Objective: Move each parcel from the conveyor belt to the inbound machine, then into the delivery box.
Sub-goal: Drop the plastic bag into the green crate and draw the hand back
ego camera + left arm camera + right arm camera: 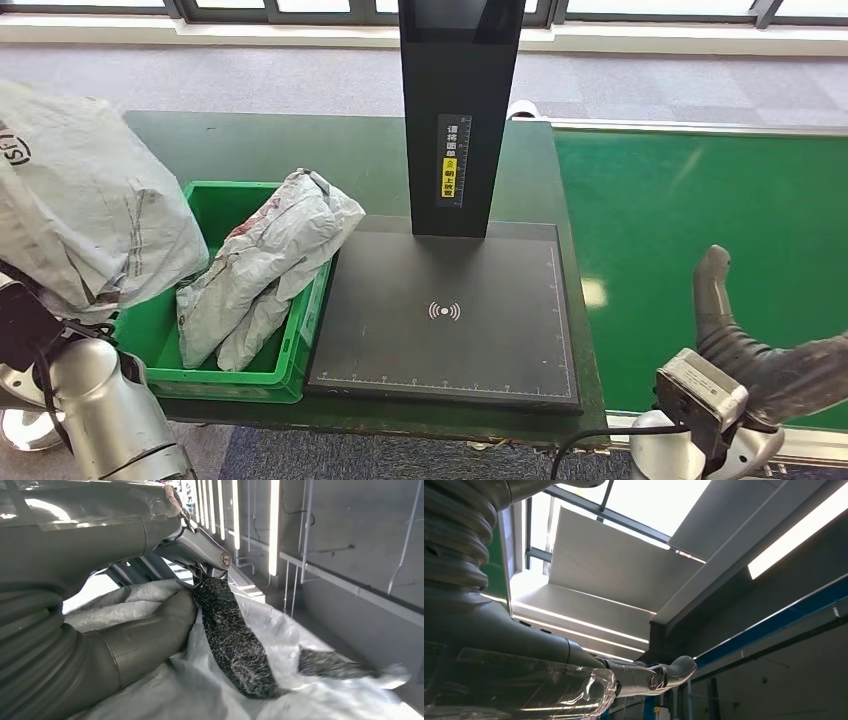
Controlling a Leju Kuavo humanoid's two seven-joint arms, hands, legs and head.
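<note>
My left hand [150, 605] grips a large grey plastic parcel [85, 200], held up at the left edge of the head view, above and to the left of the green delivery box [235, 378]. In the left wrist view the thumb presses into the crumpled parcel [280, 680] beside a dark patch. Another grey parcel [265, 265] lies in the box, leaning over its right wall. The black inbound machine's scan plate [445, 310] is bare. My right hand [760, 345] hovers palm up over the green conveyor belt [700, 210], fingers apart and holding nothing.
The machine's black upright column [460, 110] rises behind the scan plate. A dark green table [300, 145] carries the box and machine. Grey carpet floor [300, 75] lies beyond.
</note>
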